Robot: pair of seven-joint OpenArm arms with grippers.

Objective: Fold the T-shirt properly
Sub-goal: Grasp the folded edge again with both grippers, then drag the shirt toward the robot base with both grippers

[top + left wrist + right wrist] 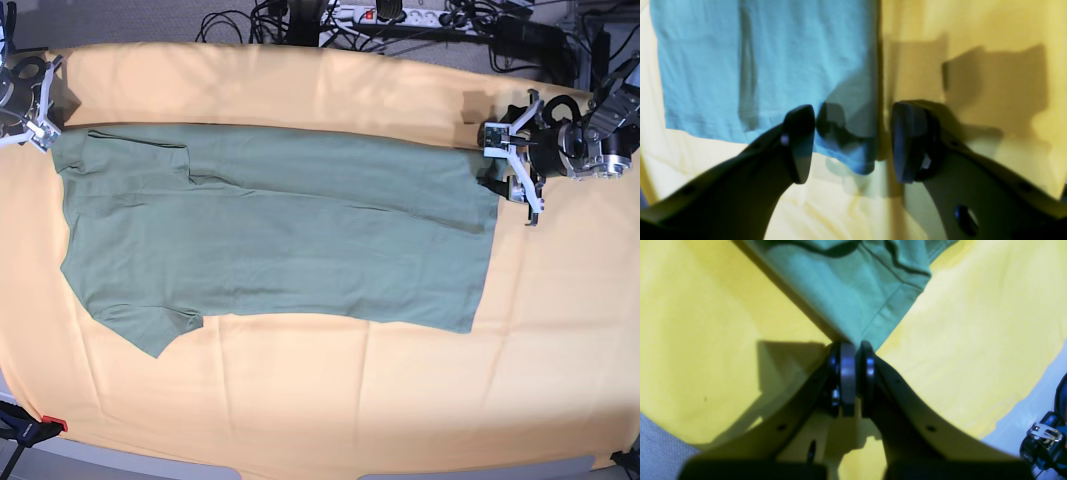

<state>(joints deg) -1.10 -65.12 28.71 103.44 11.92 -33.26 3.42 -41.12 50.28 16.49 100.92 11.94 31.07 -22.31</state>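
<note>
Right gripper (853,355) at base view's left pinches T-shirt (270,230) shoulder corner, so you anchor that end; shirt flat, half-folded on yellow cloth (330,390); left gripper (853,140) spread over hem corner, ready for your grab

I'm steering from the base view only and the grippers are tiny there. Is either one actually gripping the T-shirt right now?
Observer: The right gripper is shut on a corner of the T-shirt; the right wrist view shows the hem pinched between its pads.
Operator: And the left one?
Observer: The left gripper is open, its fingers standing on either side of the shirt's corner without closing on it.
Operator: Is that corner flat?
Observer: In the left wrist view it lies flat on the yellow cloth, with the gripper's shadow across it.
</note>
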